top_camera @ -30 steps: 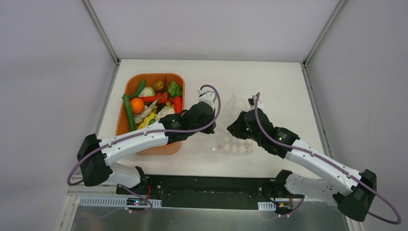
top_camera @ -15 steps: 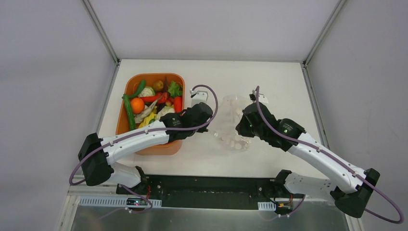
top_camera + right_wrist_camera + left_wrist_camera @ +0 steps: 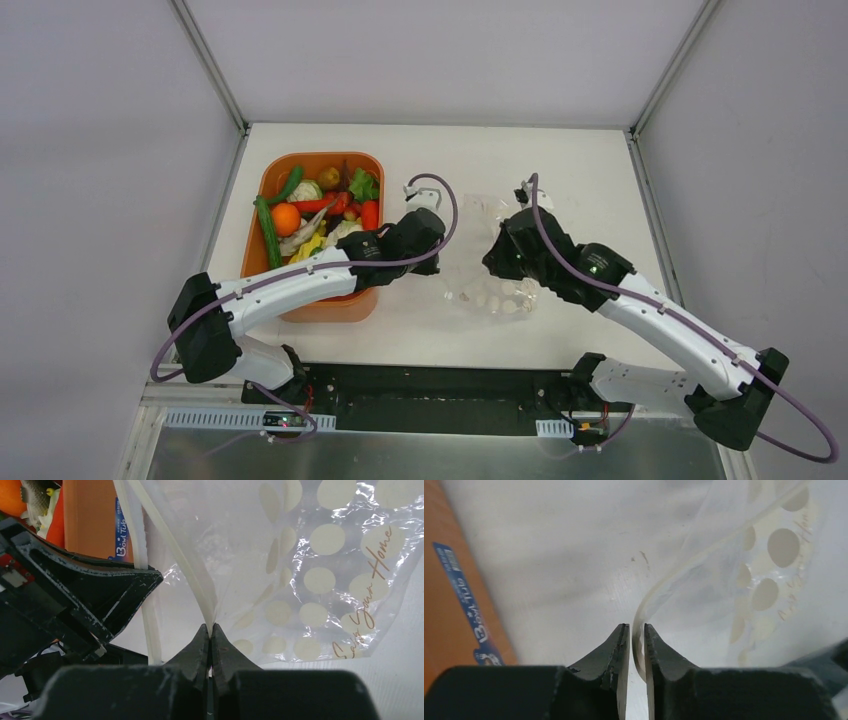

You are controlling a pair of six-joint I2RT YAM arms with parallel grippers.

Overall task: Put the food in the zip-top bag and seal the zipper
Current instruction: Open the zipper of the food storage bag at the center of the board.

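From above, shows the bag (image 3: 492,297) held up off the table (image 3: 580,180) between the left gripper (image 3: 438,262) and the right gripper (image 3: 497,262), just right of the tub (image 3: 320,157), with the food (image 3: 310,215) heaped in the tub. Puts the bag's long axis roughly far-to-near, dotted end toward the arm bases, clear end farther off. Hides both sets of fingertips under the wrists there, and leaves the mouth's direction unreadable. From the right wrist, reveals the right gripper (image 3: 210,626) pinched tight on the zipper (image 3: 172,547), the strip rising up and left from the jaws, a second lip parted from it at the left, dots fanning out to the right. From the left wrist, catches the left gripper (image 3: 636,626) a narrow slit apart, the zipper (image 3: 644,605) lying in the gap against one finger, a sliver of light beside the other, the strip curving off up and right toward the dots.
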